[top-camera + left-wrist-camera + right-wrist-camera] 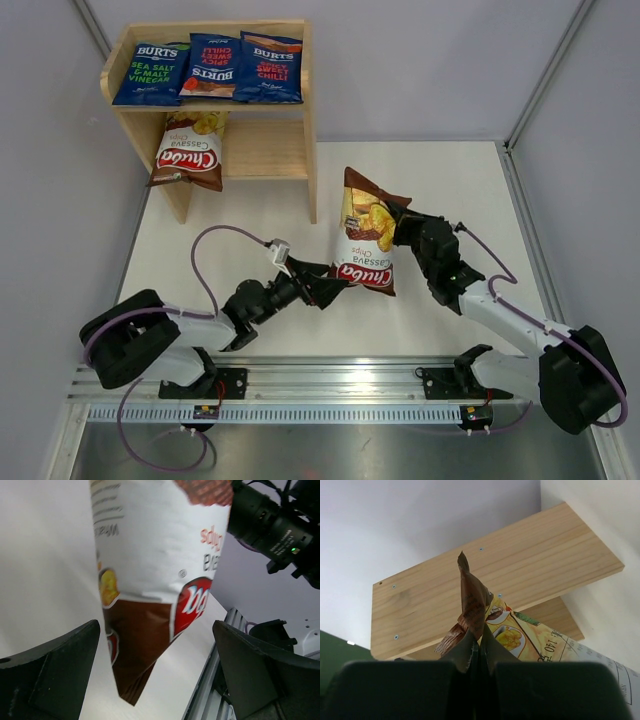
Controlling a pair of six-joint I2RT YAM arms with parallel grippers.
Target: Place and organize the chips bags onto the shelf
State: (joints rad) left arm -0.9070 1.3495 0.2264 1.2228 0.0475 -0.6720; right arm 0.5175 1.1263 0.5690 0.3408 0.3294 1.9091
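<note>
My right gripper is shut on the crimped edge of a brown-and-white Chuba bag and holds it up over the table; the pinched seam rises between its shut fingers. My left gripper is open, its jaws either side of the bag's lower corner without touching it. The wooden shelf stands at the back left. Three blue Burts bags lie across its top tier. A second Chuba bag hangs over the lower tier's left end.
The shelf's side panel fills the right wrist view just beyond the held bag. A metal rail runs along the table's near edge by the arm bases. Grey walls enclose the white table.
</note>
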